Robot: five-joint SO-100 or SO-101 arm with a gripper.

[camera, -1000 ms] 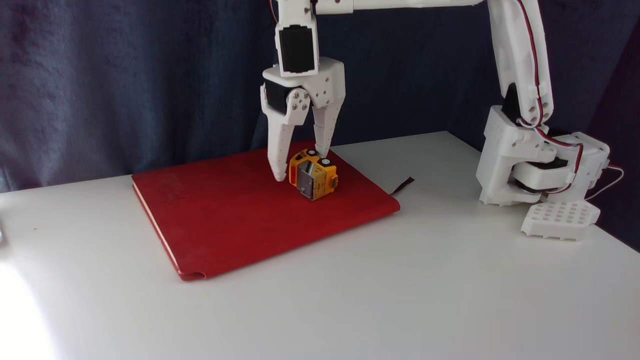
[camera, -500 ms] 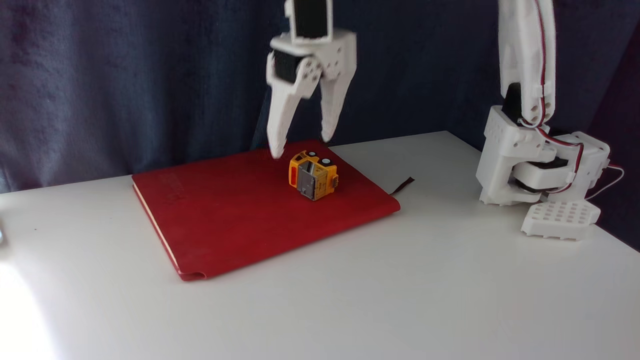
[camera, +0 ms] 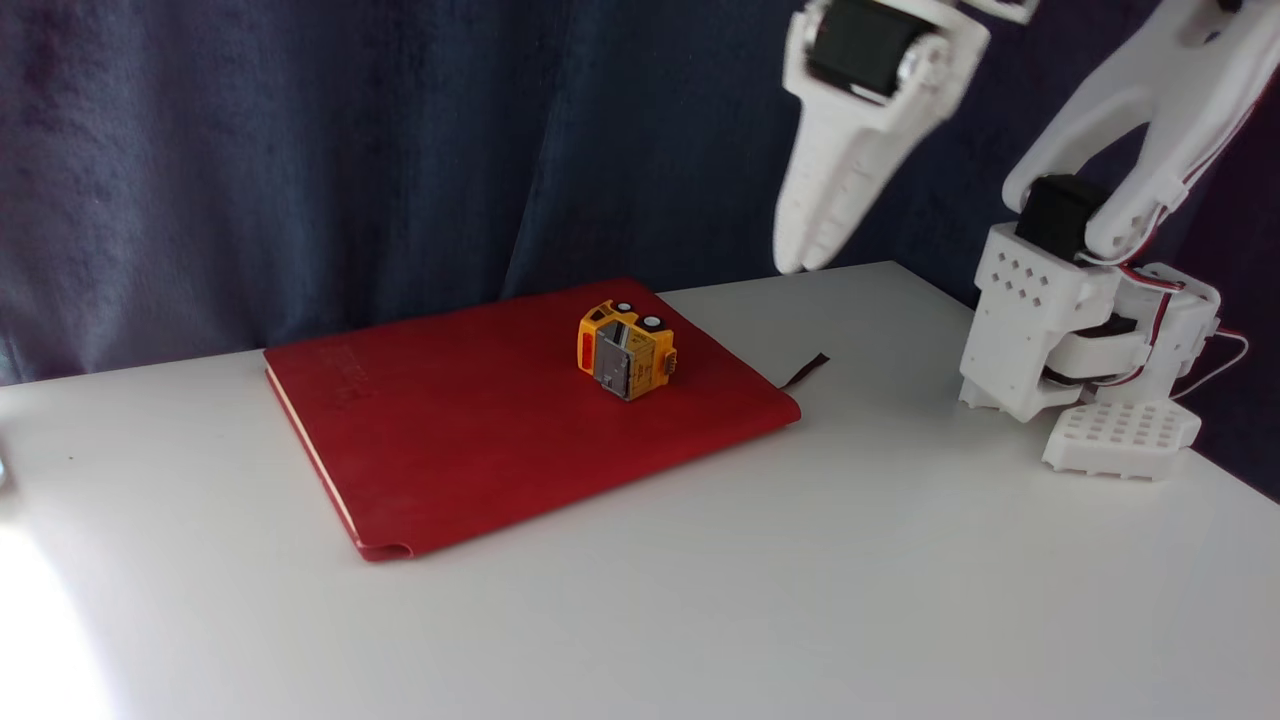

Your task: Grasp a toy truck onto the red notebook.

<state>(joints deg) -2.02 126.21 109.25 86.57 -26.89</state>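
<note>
So the small boxy orange-yellow plastic toy truck [camera: 626,352] is sitting on the big flat dark red soft-cover notebook [camera: 480,420], toward its far right corner. It isn't on its wheels though. It's tipped, with two black wheels with white hubs pointing up at the far side and the grey panel facing the camera. My white plastic claw [camera: 795,262] is up in the air well to the right of it, over the far edge of the white tabletop [camera: 800,580], holding nothing. It's blurry and seen side-on, so I can't tell whether the fingers are together or apart.

Handling-wise, my guess is the truck is light, hard and rigid, moulded plastic with smooth, slightly glossy sides, so probably a bit slippery under hard plastic fingers. Being boxy helps: the flat opposite faces of the body are where I'd pinch it, across the narrow width, not on the wheels, since those are round and may spin. It's tiny next to the notebook, so a nudge would likely slide or roll it.

The notebook looks matte and slightly grainy, with faint embossed lettering near the left end, cream page edges along the left side, and a thin dark ribbon bookmark [camera: 806,372] poking out at the right. The near corner of the cover curls up a little, so it's soft and bendy. The tabletop is smooth and plain.
</note>
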